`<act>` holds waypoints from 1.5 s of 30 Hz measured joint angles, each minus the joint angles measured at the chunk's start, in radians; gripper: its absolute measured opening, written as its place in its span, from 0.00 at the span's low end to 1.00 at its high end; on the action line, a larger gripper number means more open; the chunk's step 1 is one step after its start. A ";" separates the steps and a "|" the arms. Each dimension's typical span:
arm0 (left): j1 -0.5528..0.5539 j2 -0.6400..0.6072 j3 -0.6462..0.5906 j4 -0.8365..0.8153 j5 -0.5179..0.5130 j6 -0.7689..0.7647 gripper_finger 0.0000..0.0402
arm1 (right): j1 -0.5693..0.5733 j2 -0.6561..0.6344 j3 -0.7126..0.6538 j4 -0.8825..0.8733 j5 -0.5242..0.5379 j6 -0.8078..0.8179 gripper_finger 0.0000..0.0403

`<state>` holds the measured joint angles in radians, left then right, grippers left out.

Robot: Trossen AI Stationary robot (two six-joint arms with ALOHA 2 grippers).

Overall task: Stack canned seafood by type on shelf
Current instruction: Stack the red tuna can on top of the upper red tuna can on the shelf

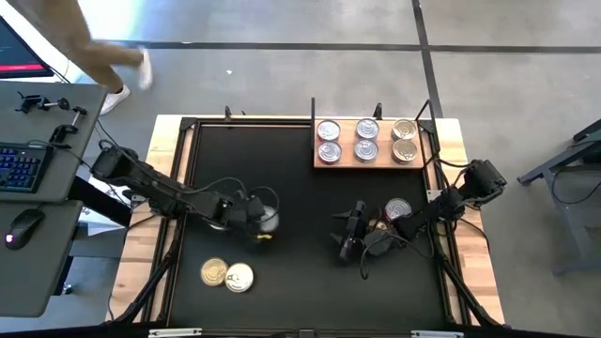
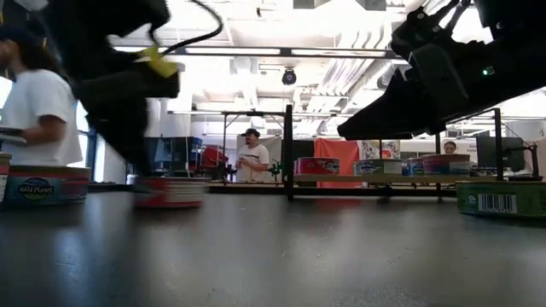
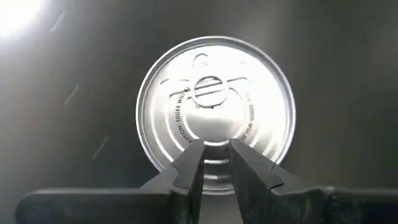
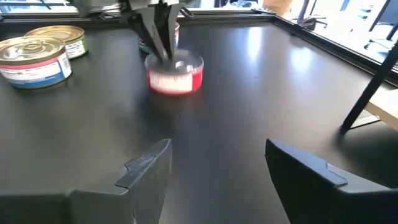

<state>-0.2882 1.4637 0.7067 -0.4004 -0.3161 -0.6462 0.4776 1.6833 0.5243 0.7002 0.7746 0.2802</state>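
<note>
- Left wrist view alone shows the lid of the low round silver-lidded tin (image 3: 214,112) in full, with its pull-ring and embossed lettering; the left gripper (image 3: 216,163) hangs right over it, its two dark fingers (image 3: 189,168) drawn nearly together with only a thin gap, their tips over the lid's near half. Whether they touch the lid I cannot tell.
- Right wrist view adds what that one hides: this tin (image 4: 175,73) has red sides and stands on the large black mat (image 4: 249,112), straight ahead of the right gripper (image 4: 214,163) and well apart from it. That gripper's fingers (image 4: 149,171) are spread wide with nothing between them.
- High view shows the left arm reaching out low across the mat from the left edge, its gripper (image 1: 258,214) at the tin (image 1: 268,221), while the right arm bends in from the right edge, its gripper (image 1: 352,230) pointing towards the left one.
- Beside the right arm, behind its jaws, sits a green-sided tin (image 1: 397,208).
- Near the left jaws, a gold-lidded tin (image 1: 214,272) and a silver-lidded one (image 1: 239,277) touch each other.
- The light wooden shelf with black posts (image 1: 324,164) carries six tins in three pairs, well beyond both jaws.
</note>
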 joint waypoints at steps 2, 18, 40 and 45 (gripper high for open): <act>0.014 0.003 -0.010 0.166 -0.034 0.051 0.14 | -0.006 0.000 0.000 0.000 0.000 0.004 0.62; -0.016 0.120 -0.007 0.521 0.004 0.888 0.35 | -0.007 0.000 0.001 -0.023 0.000 0.034 0.62; 0.037 0.325 0.095 0.697 0.047 0.932 0.01 | -0.008 0.000 0.148 -0.227 -0.192 -0.524 0.62; 0.060 0.323 0.096 0.753 0.052 0.899 0.00 | -0.037 0.000 0.256 -0.475 -0.168 -0.551 0.63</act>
<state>-0.2278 1.7870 0.8028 0.3525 -0.2637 0.2529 0.4405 1.6833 0.7799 0.2251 0.6063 -0.2707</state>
